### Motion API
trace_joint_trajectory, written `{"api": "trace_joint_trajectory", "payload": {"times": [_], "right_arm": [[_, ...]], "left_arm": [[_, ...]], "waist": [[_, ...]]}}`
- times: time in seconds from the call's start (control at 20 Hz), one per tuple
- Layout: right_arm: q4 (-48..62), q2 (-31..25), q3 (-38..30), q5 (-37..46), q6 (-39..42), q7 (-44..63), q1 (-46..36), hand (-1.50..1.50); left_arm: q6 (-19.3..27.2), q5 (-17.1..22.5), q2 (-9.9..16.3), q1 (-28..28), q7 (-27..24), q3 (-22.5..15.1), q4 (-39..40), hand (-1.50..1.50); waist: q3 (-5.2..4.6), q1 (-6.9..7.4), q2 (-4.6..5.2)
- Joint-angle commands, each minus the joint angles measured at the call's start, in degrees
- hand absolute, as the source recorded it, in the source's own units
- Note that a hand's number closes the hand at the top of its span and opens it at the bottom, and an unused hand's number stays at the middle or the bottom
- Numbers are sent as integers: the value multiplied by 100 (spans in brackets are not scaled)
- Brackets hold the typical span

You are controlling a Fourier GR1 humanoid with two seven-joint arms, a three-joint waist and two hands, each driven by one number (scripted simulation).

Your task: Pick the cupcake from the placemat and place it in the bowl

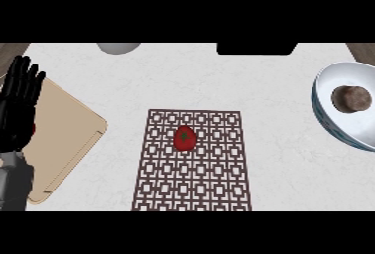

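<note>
A brown cupcake (351, 98) already sits inside the white bowl (333, 119) at 3 o'clock on the table; the left hand (18, 106), fingers straight and wide apart, rests at 9 o'clock, well apart from it

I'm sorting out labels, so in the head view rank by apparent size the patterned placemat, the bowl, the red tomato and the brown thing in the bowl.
1. Patterned placemat, largest.
2. Bowl, partly cut off by the view's right edge.
3. Red tomato and brown thing: these look alike in size, so no ranking.
</note>
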Motion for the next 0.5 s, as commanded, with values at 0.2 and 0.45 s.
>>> {"api": "trace_joint_trajectory", "payload": {"times": [0.2, 0.45], "right_arm": [[1515, -1233, -970, -659, 966, -1077, 538, -150], [2159, -1786, -1290, -866, 1527, -1583, 876, -150]], "left_arm": [[-2, -79, -103, 55, -254, -42, 209, 0], [33, -72, -98, 53, -96, -56, 58, 0]], "waist": [[14, -25, 27], [31, 8, 35]]}}
